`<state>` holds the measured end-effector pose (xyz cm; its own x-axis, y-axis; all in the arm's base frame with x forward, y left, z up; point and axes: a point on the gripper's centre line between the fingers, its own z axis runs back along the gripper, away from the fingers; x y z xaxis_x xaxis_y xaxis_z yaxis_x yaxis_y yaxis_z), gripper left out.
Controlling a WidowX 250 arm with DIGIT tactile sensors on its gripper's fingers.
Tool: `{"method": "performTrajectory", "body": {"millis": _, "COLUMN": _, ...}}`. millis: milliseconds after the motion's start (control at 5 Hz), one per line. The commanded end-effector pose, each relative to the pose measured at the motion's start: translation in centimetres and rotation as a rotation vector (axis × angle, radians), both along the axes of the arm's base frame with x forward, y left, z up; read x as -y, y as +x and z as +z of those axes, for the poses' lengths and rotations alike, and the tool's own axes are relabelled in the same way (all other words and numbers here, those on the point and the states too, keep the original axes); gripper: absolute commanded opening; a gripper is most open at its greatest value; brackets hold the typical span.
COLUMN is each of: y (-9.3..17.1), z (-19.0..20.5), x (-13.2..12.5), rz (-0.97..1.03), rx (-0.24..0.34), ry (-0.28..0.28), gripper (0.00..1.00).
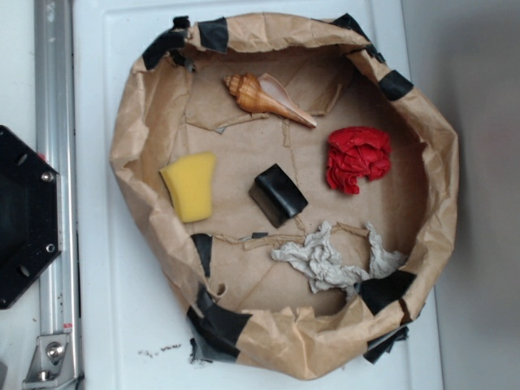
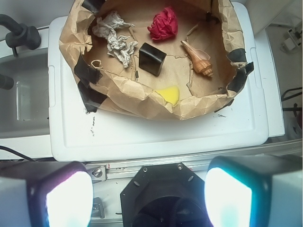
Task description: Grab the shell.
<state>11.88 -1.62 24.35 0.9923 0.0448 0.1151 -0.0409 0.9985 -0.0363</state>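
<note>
Wrist view: pincer spread wide, nothing held, well back from paper bowl. Shell seen lying in bowl, near red cloth. Step: reach not begun. Next: pincer moved over shell, lowered, closed.

Open air ahead of the fingers

Beyond them, the paper wall rings the shell; nothing crowds it, black block well apart.
</note>
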Motion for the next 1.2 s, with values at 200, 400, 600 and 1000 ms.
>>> {"method": "performTrajectory", "body": {"millis": 200, "y": 3.7, "z": -4.1, "x": -3.4, "rz": -0.055, "rx": 0.055, "ry": 0.109, "gripper": 1.0}}
{"method": "performTrajectory", "body": {"millis": 400, "y": 6.6, "z": -6.9, "x": -4.6, "rz": -0.196, "rx": 0.076, "ry": 0.165, "gripper": 1.0}}
{"method": "performTrajectory", "body": {"millis": 600, "y": 8.5, "z": -9.4, "x": -6.0, "rz": -0.29, "rx": 0.059, "ry": 0.179, "gripper": 1.0}}
{"method": "performTrajectory", "body": {"millis": 1000, "y": 12.3, "z": -12.2, "x": -4.7, "rz": -0.447, "rx": 0.106, "ry": 0.144, "gripper": 1.0}}
